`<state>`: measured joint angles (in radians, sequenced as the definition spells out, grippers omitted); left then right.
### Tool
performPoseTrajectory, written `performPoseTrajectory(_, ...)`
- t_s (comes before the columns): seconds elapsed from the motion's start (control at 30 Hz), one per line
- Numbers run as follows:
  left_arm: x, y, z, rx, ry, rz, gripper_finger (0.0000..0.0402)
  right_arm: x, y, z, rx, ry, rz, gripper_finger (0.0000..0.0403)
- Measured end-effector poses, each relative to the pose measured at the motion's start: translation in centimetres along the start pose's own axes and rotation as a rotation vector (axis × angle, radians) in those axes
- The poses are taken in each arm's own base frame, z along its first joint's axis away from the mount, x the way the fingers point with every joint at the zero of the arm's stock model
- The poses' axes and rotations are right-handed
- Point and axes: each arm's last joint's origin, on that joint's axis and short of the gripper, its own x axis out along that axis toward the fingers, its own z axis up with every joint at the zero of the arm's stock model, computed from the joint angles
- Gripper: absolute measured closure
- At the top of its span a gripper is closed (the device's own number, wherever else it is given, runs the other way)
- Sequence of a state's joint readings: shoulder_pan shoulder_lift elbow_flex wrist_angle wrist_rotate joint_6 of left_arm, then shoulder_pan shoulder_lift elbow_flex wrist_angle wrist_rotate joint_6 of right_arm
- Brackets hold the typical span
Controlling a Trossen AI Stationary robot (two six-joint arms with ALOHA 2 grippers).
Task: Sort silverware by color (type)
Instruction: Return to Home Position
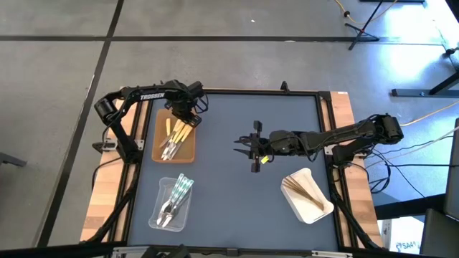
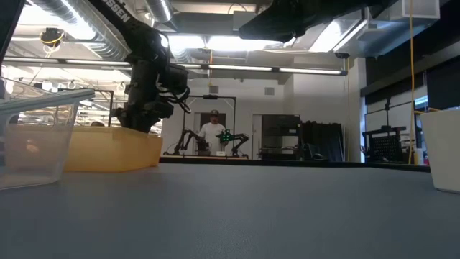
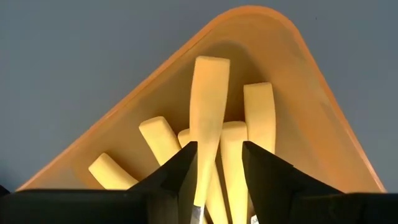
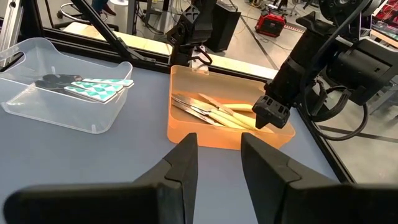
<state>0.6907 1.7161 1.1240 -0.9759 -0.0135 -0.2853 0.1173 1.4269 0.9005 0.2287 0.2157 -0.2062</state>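
Silverware looks sorted out. The pale yellow pieces [image 1: 174, 137] lie in the orange tray [image 1: 192, 150] at 10 o'clock on the table [image 1: 237, 107]. The greenish-clear ones [image 1: 174, 197] are in the clear tray [image 1: 185, 216] at 8 o'clock, and the thin wooden ones [image 1: 301, 188] are in the white tray [image 1: 320, 208] at 4 o'clock.

Left gripper [image 1: 185, 117] hangs low over the 12 o'clock end of the orange tray. Its wrist cam shows the fingers [image 3: 177, 171] parted, with several yellow handles showing in the gap. There's space on one side of the nearest handle, so nothing's clamped.

Right gripper [image 1: 247, 146] sits just off the table's centre toward 1 o'clock, well apart from all three trays. It points toward 9 o'clock, partly open with nothing in between.

From the low cam, a person [image 2: 213, 131] stands far back in the room.
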Motion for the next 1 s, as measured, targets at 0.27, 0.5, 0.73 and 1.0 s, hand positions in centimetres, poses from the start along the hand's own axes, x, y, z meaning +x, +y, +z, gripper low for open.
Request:
performPoseTrajectory(0.27, -0.2, -0.1, -0.2, 0.000, 0.020, -0.058, 0.0282, 0.0, 0.0, 0.0, 0.000, 0.000, 0.000, 0.0292)
performPoseTrajectory(0.5, -2.5, -0.3, -1.1, 0.014, -0.047, -0.123, 0.0282, -0.6, -0.2, 0.5, 0.005, -0.023, -0.005, 0.0292)
performPoseTrajectory(0.73, -6.3, -0.2, -2.9, 0.013, -0.184, -0.171, 0.0282, -1.9, -0.8, 1.6, 0.016, -0.072, -0.015, 0.0292)
performPoseTrajectory(1.0, -10.7, -0.1, -6.1, 0.061, -0.362, -0.235, 0.0282, -3.6, -1.4, 2.7, 0.026, -0.116, -0.025, 0.0292)
